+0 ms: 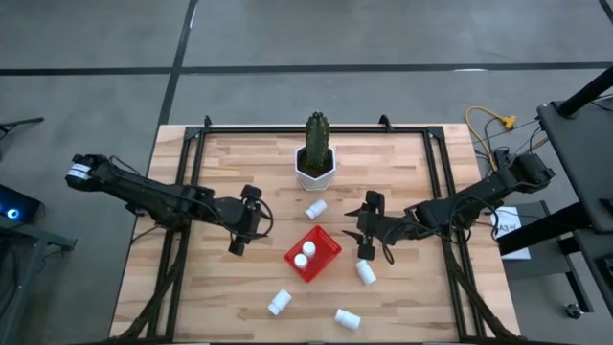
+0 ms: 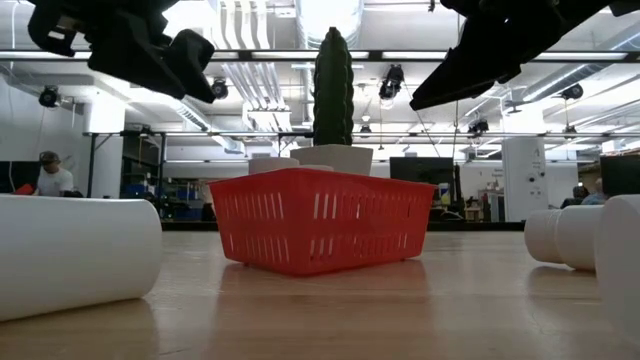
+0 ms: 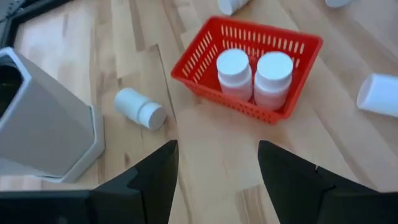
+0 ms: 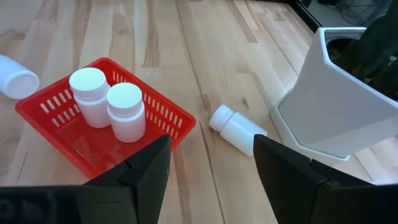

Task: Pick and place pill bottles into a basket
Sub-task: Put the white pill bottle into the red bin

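The red basket (image 1: 312,254) stands mid-table with two white pill bottles (image 3: 234,71) (image 3: 272,78) upright inside it. Several other bottles lie on their sides on the wood: one near the cactus pot (image 1: 315,208), one right of the basket (image 1: 366,272), and two toward the near edge (image 1: 279,302) (image 1: 347,318). My left gripper (image 1: 245,220) hovers open and empty left of the basket. My right gripper (image 1: 367,225) hovers open and empty right of it. Both are above the table, as the low view shows (image 2: 150,50) (image 2: 480,60).
A white hexagonal pot (image 1: 315,171) with a green cactus stands at the far middle, just behind the basket and close to the bottle lying there (image 4: 236,129). Black frame rails (image 1: 192,153) run along the table's far, left and right sides.
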`<act>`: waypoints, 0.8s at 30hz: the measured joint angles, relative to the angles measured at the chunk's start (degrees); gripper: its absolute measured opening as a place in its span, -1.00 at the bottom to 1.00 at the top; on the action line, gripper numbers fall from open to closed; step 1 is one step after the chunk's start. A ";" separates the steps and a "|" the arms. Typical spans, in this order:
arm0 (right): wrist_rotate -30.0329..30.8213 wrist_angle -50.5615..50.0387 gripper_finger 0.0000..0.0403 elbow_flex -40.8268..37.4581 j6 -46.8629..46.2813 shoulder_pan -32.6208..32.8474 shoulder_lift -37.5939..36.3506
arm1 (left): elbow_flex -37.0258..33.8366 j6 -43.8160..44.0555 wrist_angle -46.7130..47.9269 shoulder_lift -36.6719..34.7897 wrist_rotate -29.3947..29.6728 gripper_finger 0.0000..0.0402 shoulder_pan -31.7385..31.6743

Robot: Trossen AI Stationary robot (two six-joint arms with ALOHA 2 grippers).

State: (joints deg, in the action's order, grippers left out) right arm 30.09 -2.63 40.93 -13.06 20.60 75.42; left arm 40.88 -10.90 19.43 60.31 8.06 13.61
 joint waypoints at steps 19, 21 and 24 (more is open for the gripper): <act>-0.04 0.07 0.09 0.00 0.00 0.00 0.00 | 0.11 -1.66 -1.35 1.89 -5.18 0.01 3.45; -0.04 0.07 0.09 0.00 -0.02 0.01 0.00 | 0.11 -1.69 -1.48 1.90 -4.58 0.01 3.39; -0.04 0.15 0.09 0.00 -0.02 0.01 0.00 | 0.09 -1.73 -1.40 1.93 -4.22 0.01 3.39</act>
State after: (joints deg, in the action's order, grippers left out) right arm 30.04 -2.49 40.93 -13.08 20.61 75.42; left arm 40.97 -12.62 18.04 62.24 3.84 16.99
